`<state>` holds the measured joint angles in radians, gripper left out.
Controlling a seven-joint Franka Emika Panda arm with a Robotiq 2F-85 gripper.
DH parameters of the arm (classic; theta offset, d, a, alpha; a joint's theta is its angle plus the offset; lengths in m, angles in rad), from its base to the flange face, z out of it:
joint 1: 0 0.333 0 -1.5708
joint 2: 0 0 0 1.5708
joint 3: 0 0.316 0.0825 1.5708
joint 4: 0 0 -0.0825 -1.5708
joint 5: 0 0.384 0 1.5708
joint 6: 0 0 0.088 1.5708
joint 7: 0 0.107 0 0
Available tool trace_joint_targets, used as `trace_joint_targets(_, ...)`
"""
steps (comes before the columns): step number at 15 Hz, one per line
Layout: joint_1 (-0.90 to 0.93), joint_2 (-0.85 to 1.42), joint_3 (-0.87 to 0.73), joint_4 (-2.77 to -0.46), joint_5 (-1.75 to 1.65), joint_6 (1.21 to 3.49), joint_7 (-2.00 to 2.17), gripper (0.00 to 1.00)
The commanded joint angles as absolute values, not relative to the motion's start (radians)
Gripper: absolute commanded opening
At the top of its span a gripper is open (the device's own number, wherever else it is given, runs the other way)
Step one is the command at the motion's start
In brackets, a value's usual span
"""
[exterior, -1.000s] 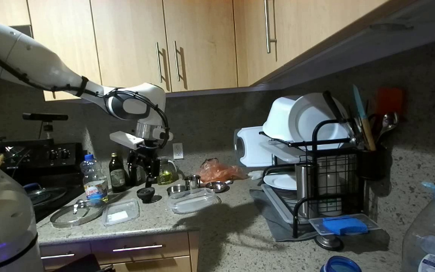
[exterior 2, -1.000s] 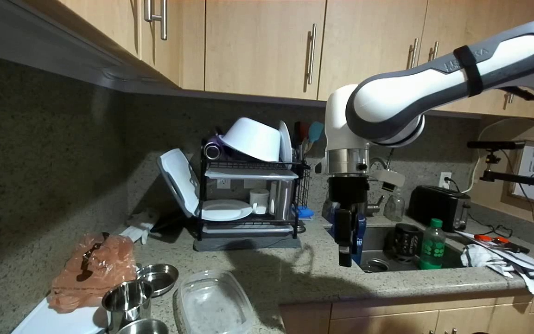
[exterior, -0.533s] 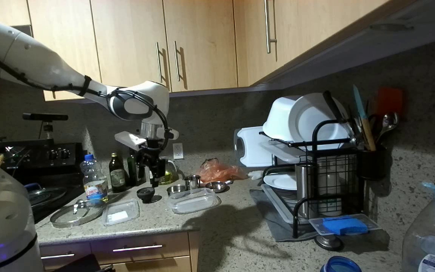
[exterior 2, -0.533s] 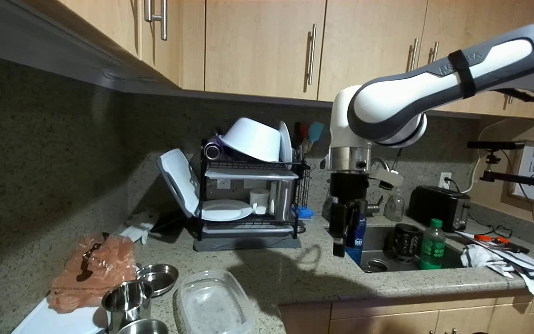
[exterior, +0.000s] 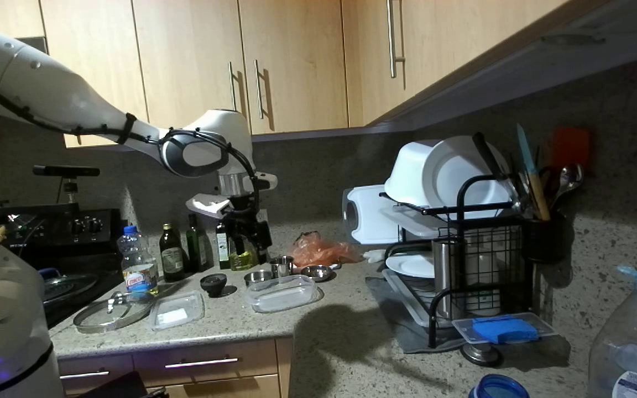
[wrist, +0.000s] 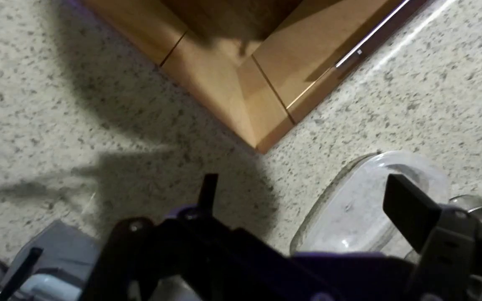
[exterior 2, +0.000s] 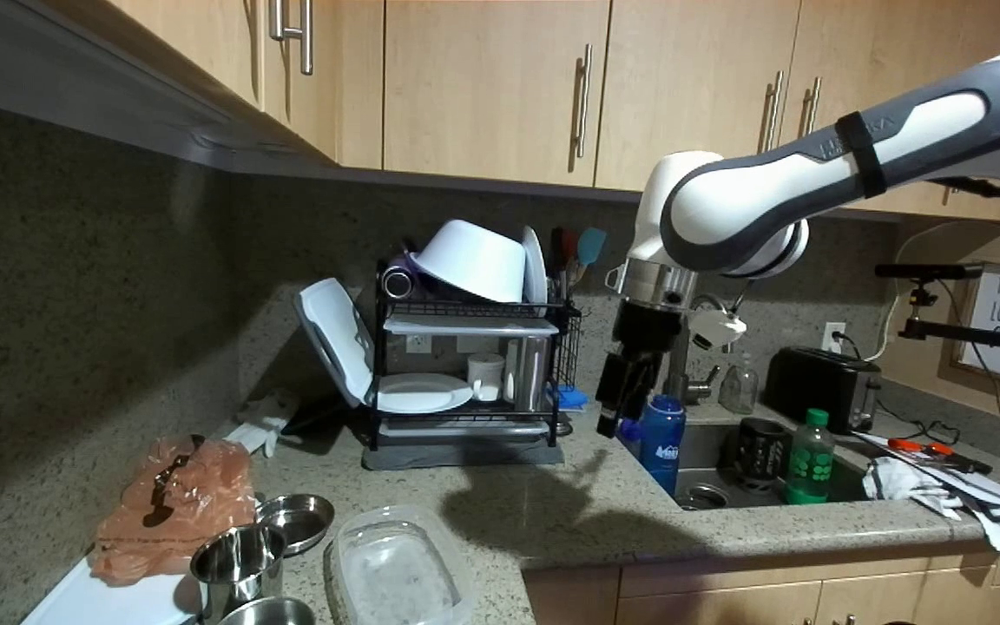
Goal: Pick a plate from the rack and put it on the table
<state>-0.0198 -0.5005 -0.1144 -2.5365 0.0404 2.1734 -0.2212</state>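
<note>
A: Step in hand?
B: Reach stage, I'd judge; pick not yet made. The end effector point(wrist: 303, 183) hangs over the surface point(exterior: 346, 293), nr its inner corner, well apart from the rack point(exterior: 487, 222).
A: Fingers?
B: Wide apart per wrist view, nothing btwn them.
A: Plate loc.?
B: Two cands., both in rack. No. 1, upright dinner plate point(exterior: 454, 166): upper tier, on edge, just beside the large white bowl point(exterior 2: 470, 260); contact w/ bowl unclear. No. 2, flat-lying plate point(exterior 2: 424, 395): lower tier, nr white mug point(exterior 2: 487, 373). Task says only "a plate"; can't tell which is meant.
A: Next move?
B: No. 1 looks easier, imo: rim exposed, whereas upper tier overhangs no. 2. Calls for: cross to rack, match upper-tier ht., turn so one finger goes each side of rim, then close on thin edge.
A: Risk?
B: Bowl may slip if it leans on the plate. Lift slowly, straight up, bef. swinging out.
A: Place step?
B: To do. Tip plate level, lower onto surface, keep off the plastic container point(exterior: 282, 293).
</note>
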Motion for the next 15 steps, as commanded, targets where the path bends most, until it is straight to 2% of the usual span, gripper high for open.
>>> trace_joint_targets(1,-0.079,-0.557,-0.073,-2.599,-0.057,2.339,-0.12,1.0)
trace_joint_targets(10,-0.251,-0.637,0.039,-2.704,-0.139,2.65,0.279,1.0)
trace_joint_targets(11,-0.294,-0.646,0.076,-2.715,-0.167,2.669,0.337,1.0)
trace_joint_targets(12,-0.229,-0.601,0.02,-2.669,-0.122,2.621,0.239,1.0)
trace_joint_targets(15,-0.277,-0.619,0.06,-2.689,-0.145,2.643,0.299,1.0)
